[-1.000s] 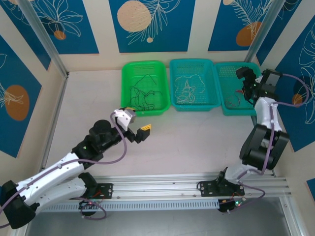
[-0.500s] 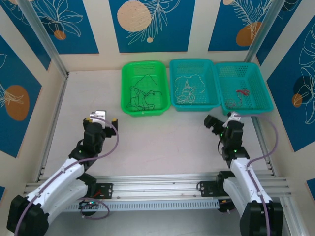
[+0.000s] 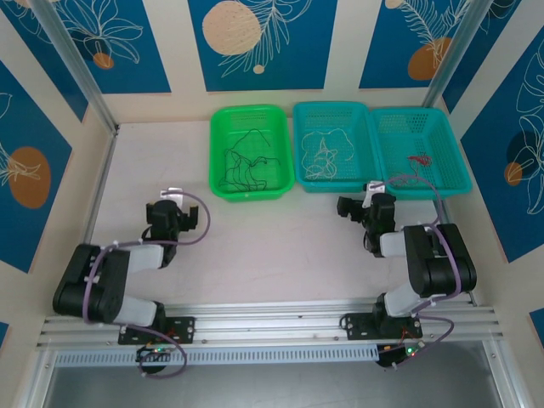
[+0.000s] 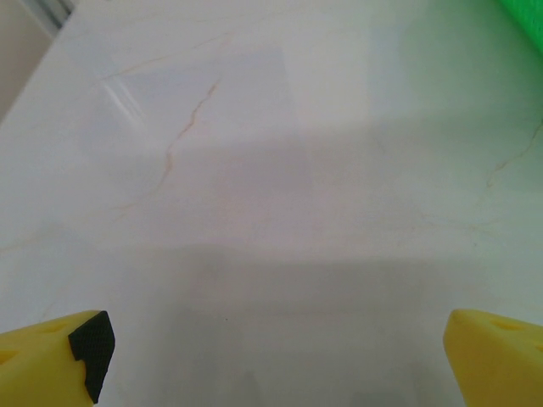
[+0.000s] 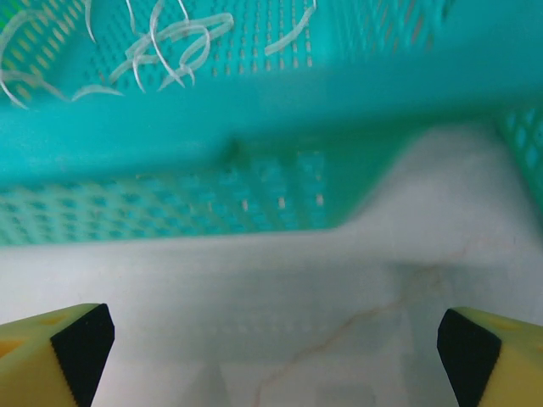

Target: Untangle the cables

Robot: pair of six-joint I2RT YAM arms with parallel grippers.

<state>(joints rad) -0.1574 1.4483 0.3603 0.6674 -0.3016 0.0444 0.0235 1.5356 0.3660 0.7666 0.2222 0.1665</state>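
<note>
White marbled tabletop [image 3: 280, 255], blue leaf-print wall panels [image 3: 259, 42] behind it. Three baskets in a row at the far edge.

- black cables [image 3: 242, 166]: loose tangle inside the green basket [image 3: 252, 109], the left one in the row
- whitish cables [image 3: 323, 155]: tangle inside the middle teal basket [image 3: 331, 106]; the right wrist view also shows a few pale loops through its mesh
- red cable [image 3: 418, 160]: lies in the right teal basket [image 3: 416, 111], toward the middle of its floor. A thin darker strand trails off it toward the near wall; colour too fine to call, might be a purple-blue wire.

All cables sit in baskets and neither gripper is touching any.

- right gripper [image 3: 364, 207]: low over the table, just in front of the near wall of the middle teal basket, close to the gap between it and the right teal basket. In the right wrist view the yellow fingers [image 5: 51, 352] sit at the two bottom corners, spread wide, nothing between them.
- left gripper [image 3: 176, 219]: well apart from the baskets, on the left part of the table with its arm folded back. In the left wrist view the jaws are spread wide and empty, with bare marble beneath them and a corner of the green basket at top right.
</note>
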